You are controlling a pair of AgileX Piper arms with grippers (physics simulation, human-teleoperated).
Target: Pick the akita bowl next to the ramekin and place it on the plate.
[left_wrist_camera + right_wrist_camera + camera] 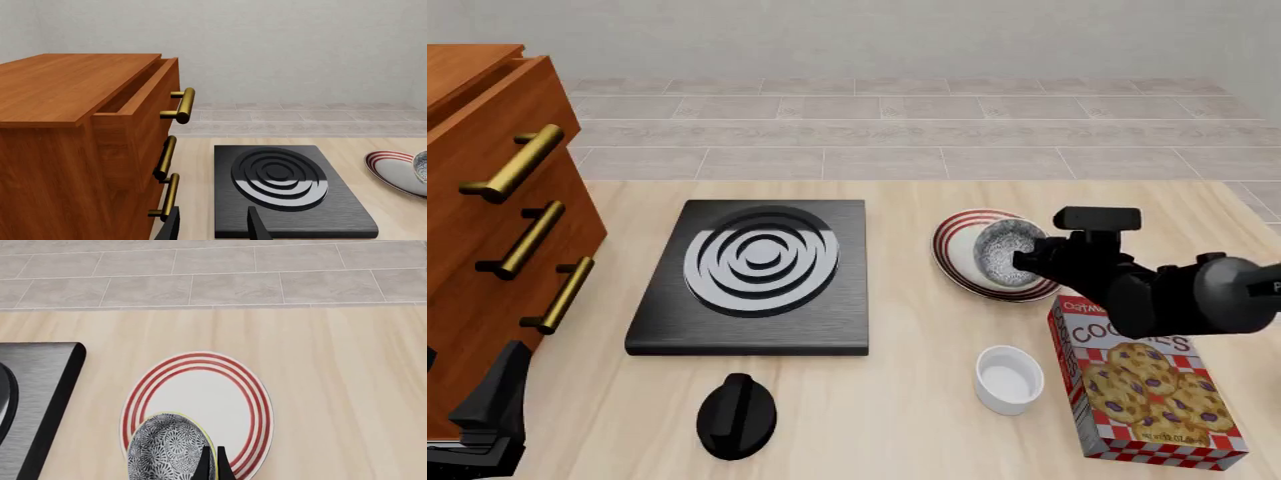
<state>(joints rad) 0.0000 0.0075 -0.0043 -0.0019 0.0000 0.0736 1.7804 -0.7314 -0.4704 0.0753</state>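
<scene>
The speckled grey akita bowl (pixel 1004 246) is over the red-ringed plate (pixel 961 262), tilted, with its opening facing the front camera. My right gripper (pixel 1030 258) is shut on the bowl's rim. In the right wrist view the two fingers (pixel 205 466) pinch the edge of the bowl (pixel 167 450) above the plate (pixel 207 390). Whether the bowl touches the plate I cannot tell. The white ramekin (pixel 1010 378) stands nearer the front, apart from the bowl. My left gripper (pixel 213 227) is open and empty near the cabinet's lower front corner.
A black stove (pixel 754 275) with white rings lies left of the plate, and a black knob (pixel 737 415) sits in front of it. A wooden cabinet (pixel 487 200) with brass handles fills the left side, its top drawer slightly open. A cookie box (pixel 1134 385) lies right of the ramekin.
</scene>
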